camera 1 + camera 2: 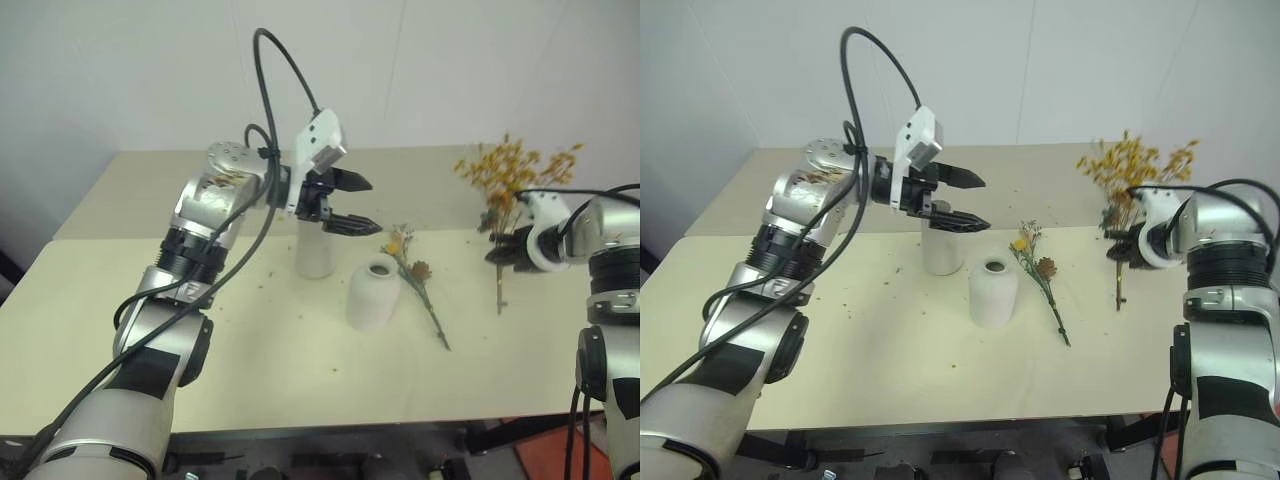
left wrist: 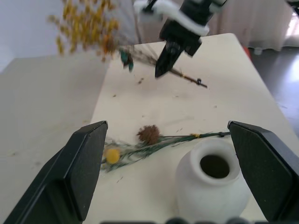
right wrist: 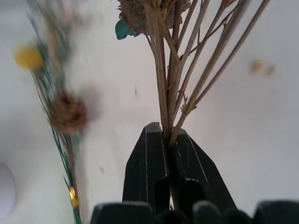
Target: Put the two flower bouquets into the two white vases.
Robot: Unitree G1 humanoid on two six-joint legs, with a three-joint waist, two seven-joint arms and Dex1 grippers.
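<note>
- Two matte white vases stand on the pale table (image 1: 280,370): the squat, round-shouldered, narrow-mouthed vase (image 1: 372,292) nearer, the straight cylinder vase (image 1: 314,252) just behind it.
- One sparse sprig (image 1: 416,280), with a yellow ball bloom and brown cone head, lies flat beside the squat vase.
- Two grippers: the right gripper (image 1: 503,252) is clamped on the thin brown stems of the one bushy yellow-orange spray (image 1: 512,172), held tilted well over.
- The left gripper (image 1: 352,203) hovers over the cylinder, fingers spread wide, empty.
</note>
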